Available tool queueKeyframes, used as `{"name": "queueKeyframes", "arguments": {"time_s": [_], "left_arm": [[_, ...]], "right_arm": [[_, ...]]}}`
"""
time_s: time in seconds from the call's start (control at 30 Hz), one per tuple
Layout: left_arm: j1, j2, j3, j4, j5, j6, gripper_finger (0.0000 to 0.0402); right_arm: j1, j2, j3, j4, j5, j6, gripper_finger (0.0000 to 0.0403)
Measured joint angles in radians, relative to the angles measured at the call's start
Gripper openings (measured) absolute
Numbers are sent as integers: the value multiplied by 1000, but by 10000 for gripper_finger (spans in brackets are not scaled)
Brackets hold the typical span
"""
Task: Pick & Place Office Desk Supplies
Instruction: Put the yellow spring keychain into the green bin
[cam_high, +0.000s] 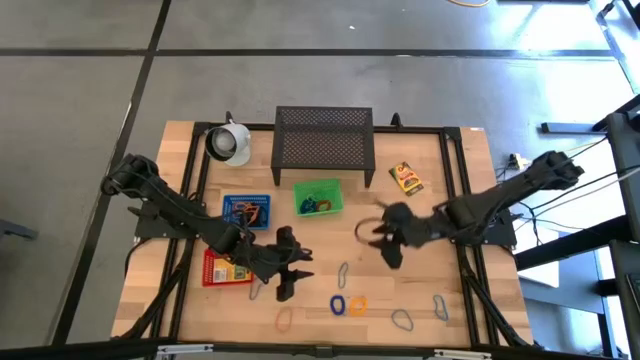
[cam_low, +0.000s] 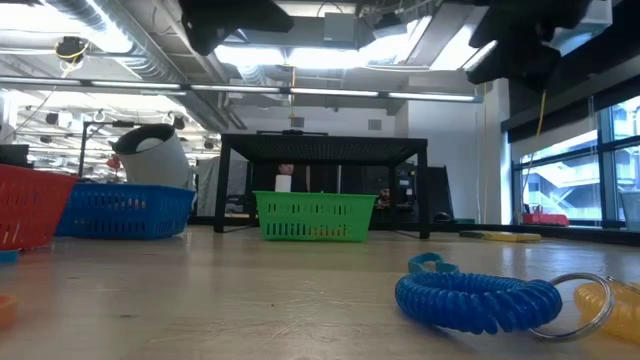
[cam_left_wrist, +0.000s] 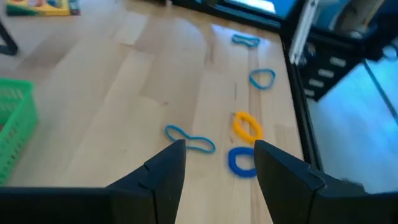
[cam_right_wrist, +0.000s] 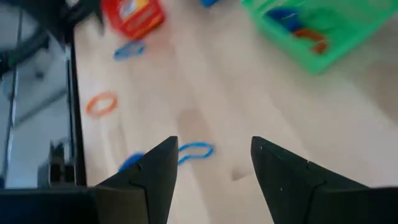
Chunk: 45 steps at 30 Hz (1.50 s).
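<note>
Left gripper (cam_high: 285, 283) spread, empty, over table (cam_high: 430, 210) front, above blue loop (cam_left_wrist: 189, 138), blue coil (cam_left_wrist: 240, 162) and yellow coil (cam_left_wrist: 247, 126). Right gripper (cam_high: 385, 240) spread, empty, mid-table. Green basket (cam_high: 318, 196) holds bands; more loops scattered along front edge.

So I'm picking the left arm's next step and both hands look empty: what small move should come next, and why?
Probably lower the left hand onto the light blue band loop lying flat on the table just ahead of its open fingers. Nothing is between them, and the green basket already holds a few items. The right hand hangs open above the table.
</note>
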Motion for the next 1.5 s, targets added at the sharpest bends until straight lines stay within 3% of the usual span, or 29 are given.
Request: {"name": "queueKeyframes", "arguments": {"time_s": [0.2,0.53,0.73,1.0,1.2,1.43,1.5], "left_arm": [[-4,-10,1,0,-18,-91,185],[-12,-10,1,-1,-19,-157,184],[-12,-10,1,-2,-19,-160,184],[-12,-10,1,-7,-19,-159,184],[-13,-10,1,-30,-38,-159,184],[-13,-10,1,-49,-39,-159,184],[-13,-10,1,-48,-40,-167,184]], "right_arm": [[101,186,0,164,-19,-136,206],[162,463,0,410,-265,-381,206],[176,548,0,461,-211,-505,192],[176,624,1,473,-227,-513,162],[178,642,4,472,-159,-534,124],[176,643,3,461,-148,-537,24],[176,644,3,460,-147,-536,13]]}}
